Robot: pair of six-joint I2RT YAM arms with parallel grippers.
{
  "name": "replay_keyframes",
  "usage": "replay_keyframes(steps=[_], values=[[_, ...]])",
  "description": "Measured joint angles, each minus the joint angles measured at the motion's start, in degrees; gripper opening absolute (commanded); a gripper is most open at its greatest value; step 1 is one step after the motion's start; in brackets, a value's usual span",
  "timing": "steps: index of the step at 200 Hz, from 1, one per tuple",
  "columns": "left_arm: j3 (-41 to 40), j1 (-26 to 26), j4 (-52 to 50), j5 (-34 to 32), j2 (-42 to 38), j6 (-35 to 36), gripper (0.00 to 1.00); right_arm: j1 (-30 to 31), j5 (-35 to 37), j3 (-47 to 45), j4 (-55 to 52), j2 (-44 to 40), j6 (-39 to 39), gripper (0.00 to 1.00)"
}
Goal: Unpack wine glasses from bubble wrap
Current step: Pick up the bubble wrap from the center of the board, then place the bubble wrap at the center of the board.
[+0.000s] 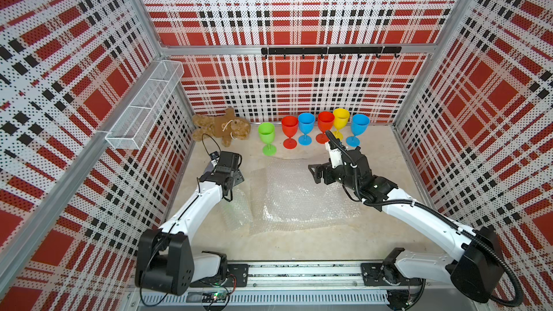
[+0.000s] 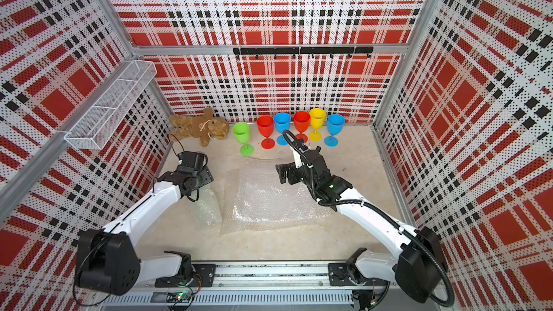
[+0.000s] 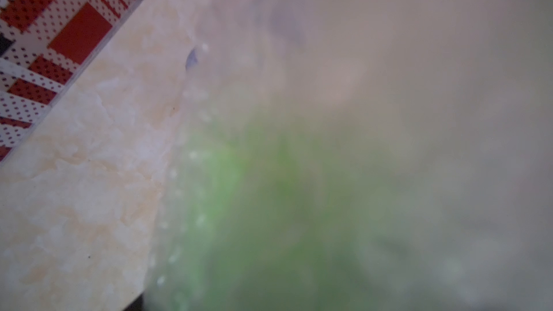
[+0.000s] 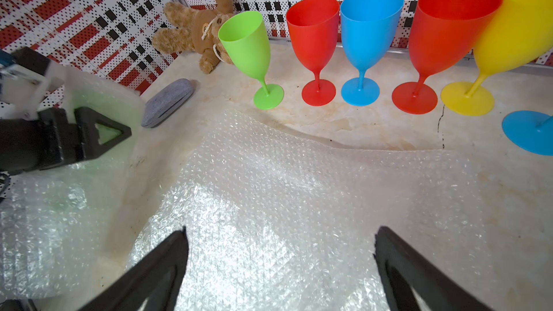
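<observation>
Reference: the flat bubble wrap sheet [image 1: 293,195] lying mid-tabletop [image 1: 299,243].

At its left edge, your left claw [image 1: 236,178] sits at a wrapped bundle [image 4: 89,97] with green showing through the plastic. Its jaws are closed on it.

Beyond the sheet's far edge, six unwrapped wine glasses [image 1: 305,125] stand upright in a row: green, red, blue, red, yellow, blue.

Over the sheet's right part, your right claw [image 4: 278,264] hangs with its jaws spread wide.
</observation>
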Motion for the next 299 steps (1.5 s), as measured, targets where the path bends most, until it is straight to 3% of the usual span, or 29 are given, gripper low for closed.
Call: replay_keyframes(steps=[47, 91, 113, 143, 175, 199, 207, 210, 267, 299], values=[[13.46, -3.37, -0.02, 7.96, -6.01, -0.55, 0.68, -0.31, 2.64, 1.64, -4.87, -4.48, -0.04, 1.0], [20.48, -25.44, 7.1, 14.32, 5.25, -4.85, 0.68, -5.97, 1.51, 0.76, -6.67, -7.96, 1.66, 1.0], [20.06, -30.62, 10.93, 18.43, 14.19, -8.22, 0.66, -8.85, 0.17, -0.9, -6.8, -9.75, 3.26, 1.0], [19.39, -31.28, 12.81, 21.62, 24.09, -13.16, 0.7, -9.29, -1.57, -1.84, -7.26, -9.94, 4.24, 1.0], [18.23, -31.26, 13.14, 22.14, 26.86, -16.5, 0.73, -9.31, -3.21, -4.09, -7.21, -9.94, 4.72, 1.0], [18.23, -30.67, 13.07, 21.2, 28.39, -17.31, 0.86, -9.35, -4.57, -5.14, -7.15, -9.44, 4.87, 1.0], [18.23, -30.32, 13.05, 21.0, 29.16, -17.31, 0.93, -9.35, -5.07, -5.14, -7.08, -8.96, 4.85, 1.0], [18.23, -30.16, 13.03, 20.9, 29.4, -17.18, 1.0, -9.35, -5.27, -5.14, -7.04, -8.72, 4.85, 1.0], [18.25, -29.2, 13.38, 20.39, 28.63, -16.09, 0.98, -9.35, -6.34, -5.14, -6.69, -7.65, 4.79, 1.0], [16.59, -28.87, 15.34, 19.12, 21.44, -13.97, 0.98, -9.35, -8.26, -5.14, -6.64, -7.67, 4.07, 1.0]])
